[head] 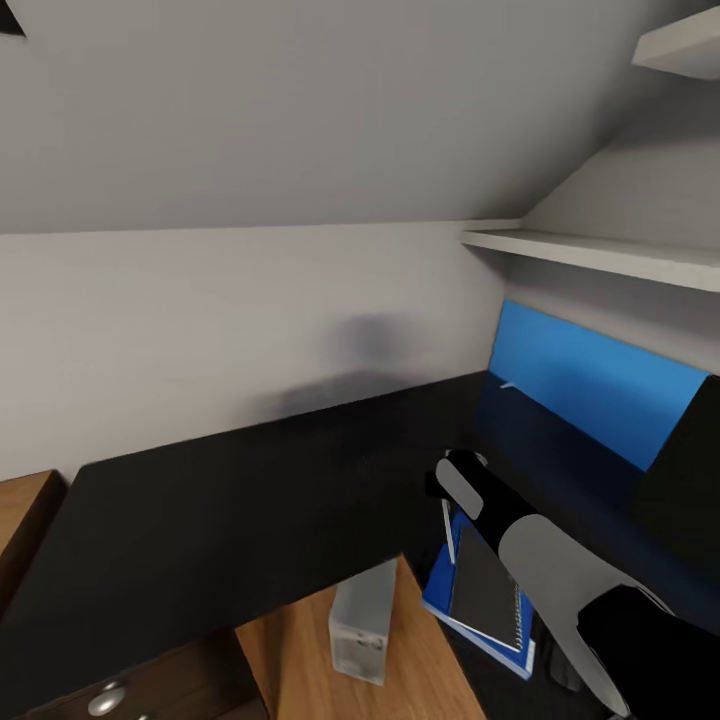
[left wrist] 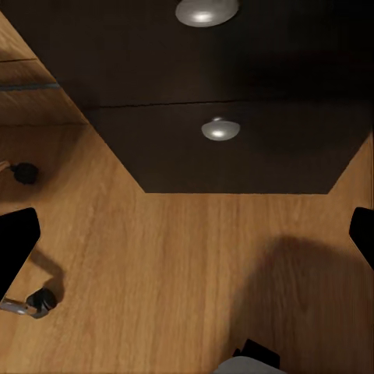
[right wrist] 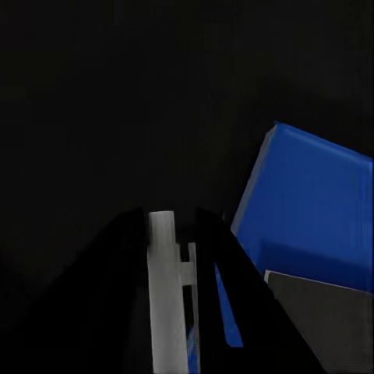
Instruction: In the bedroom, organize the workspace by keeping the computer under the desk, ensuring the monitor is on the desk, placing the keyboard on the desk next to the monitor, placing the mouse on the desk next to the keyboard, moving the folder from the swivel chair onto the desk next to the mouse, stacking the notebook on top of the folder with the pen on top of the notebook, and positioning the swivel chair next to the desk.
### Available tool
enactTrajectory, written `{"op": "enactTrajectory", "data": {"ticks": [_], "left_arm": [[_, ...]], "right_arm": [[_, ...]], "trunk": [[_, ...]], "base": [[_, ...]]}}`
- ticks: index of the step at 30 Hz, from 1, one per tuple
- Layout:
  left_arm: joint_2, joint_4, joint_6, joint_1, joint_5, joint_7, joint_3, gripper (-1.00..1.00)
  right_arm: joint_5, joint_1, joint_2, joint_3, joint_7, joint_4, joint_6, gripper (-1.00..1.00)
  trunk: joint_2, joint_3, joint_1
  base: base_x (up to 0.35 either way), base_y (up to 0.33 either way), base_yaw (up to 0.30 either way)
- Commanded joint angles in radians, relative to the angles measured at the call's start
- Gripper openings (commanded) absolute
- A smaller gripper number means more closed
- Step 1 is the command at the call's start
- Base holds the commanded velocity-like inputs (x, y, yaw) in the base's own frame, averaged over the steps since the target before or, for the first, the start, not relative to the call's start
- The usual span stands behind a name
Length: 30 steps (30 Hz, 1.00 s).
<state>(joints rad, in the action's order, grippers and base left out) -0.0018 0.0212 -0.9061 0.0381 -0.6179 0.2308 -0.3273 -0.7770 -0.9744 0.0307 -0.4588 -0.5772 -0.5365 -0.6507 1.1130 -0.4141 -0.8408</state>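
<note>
Head view: right claw just above pen, folder.

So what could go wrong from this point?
1. The pen appears to sit between the right gripper's fingers above the notebook. It is thin, so it could roll off the notebook when released.
2. The folder seems to lie close to the desk edge, with floor beside it. A nudge from the right arm could push the stack off.
</note>
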Motion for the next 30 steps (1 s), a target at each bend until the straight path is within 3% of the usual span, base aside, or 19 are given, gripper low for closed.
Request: {"op": "enactTrajectory", "data": {"ticks": [1,13,30], "left_arm": [[0.0,0.001,-0.002,0.0,-0.003,0.007,-0.009,1.0],[-0.001,0.0,-0.002,0.0,-0.003,0.007,-0.009,1.0],[-0.001,0.0,-0.002,0.0,-0.003,0.007,-0.009,1.0]], "right_arm": [[-0.012,-0.001,0.0,-0.007,-0.009,0.0,0.001,-1.0],[-0.011,0.003,0.003,-0.009,-0.006,0.005,0.009,-1.0],[-0.007,0.027,0.004,-0.011,-0.002,0.005,0.021,-1.0]], "trunk": [[0.001,-0.001,0.0],[0.001,0.003,0.0],[0.001,0.003,0.0]], "base": [[-0.067,0.0,-0.28],[-0.161,0.033,-0.264],[-0.006,0.002,-0.025]]}}
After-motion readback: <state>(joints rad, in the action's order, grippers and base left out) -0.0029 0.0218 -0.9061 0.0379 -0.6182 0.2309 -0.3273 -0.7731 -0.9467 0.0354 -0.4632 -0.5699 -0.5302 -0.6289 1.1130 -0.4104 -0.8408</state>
